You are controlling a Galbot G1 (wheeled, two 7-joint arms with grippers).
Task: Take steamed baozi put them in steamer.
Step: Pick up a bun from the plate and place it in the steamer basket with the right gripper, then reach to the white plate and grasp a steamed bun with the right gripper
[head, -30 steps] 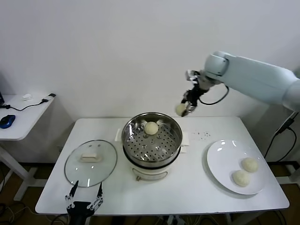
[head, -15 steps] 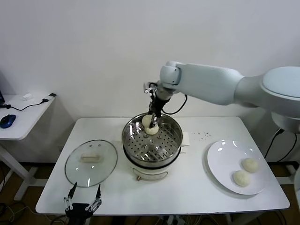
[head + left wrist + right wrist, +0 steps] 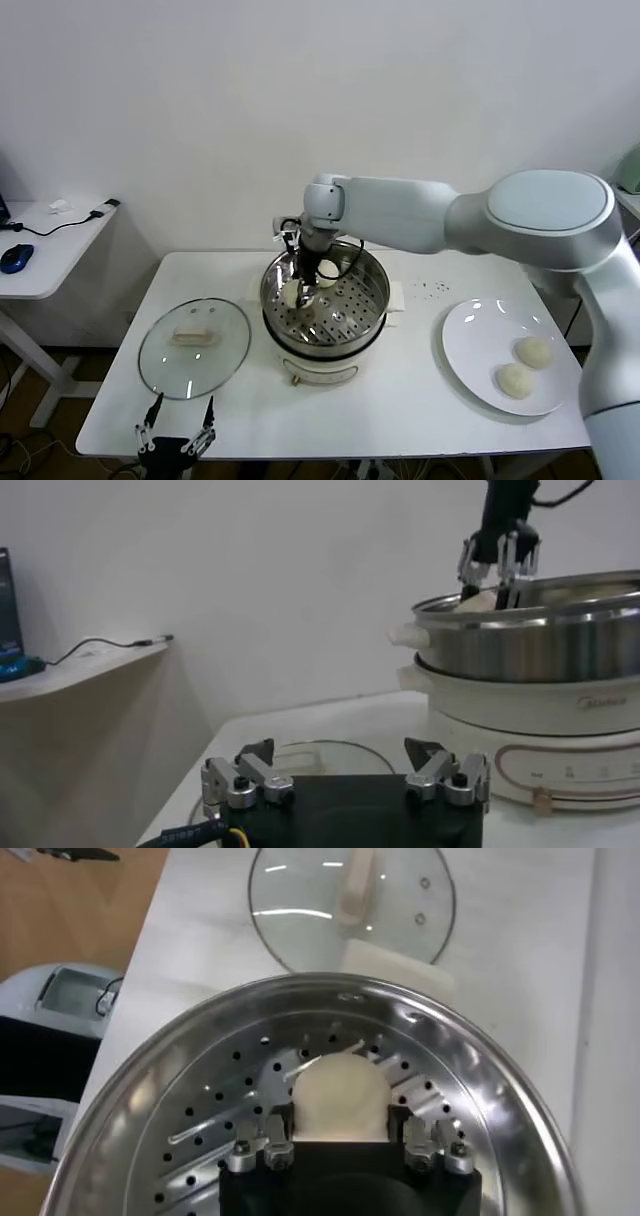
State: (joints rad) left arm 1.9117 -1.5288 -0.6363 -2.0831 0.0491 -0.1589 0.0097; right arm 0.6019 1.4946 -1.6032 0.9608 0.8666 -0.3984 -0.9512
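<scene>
Inside the steamer point(image 3: 325, 300), at its left side, the right hand point(image 3: 296, 290) sits low with its fingers clamped on a steamed baozi point(image 3: 338, 1098). A second bun point(image 3: 327, 273) lies at the back. Two more point(image 3: 523, 366) wait on the plate point(image 3: 470, 345). Left hand point(image 3: 178, 438) hangs spread apart by the desk's point(image 3: 400, 395) front edge.

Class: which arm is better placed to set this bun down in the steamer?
Right: its claw holds a bun low inside the steamer. The left claw hangs at the table's near edge.
</scene>
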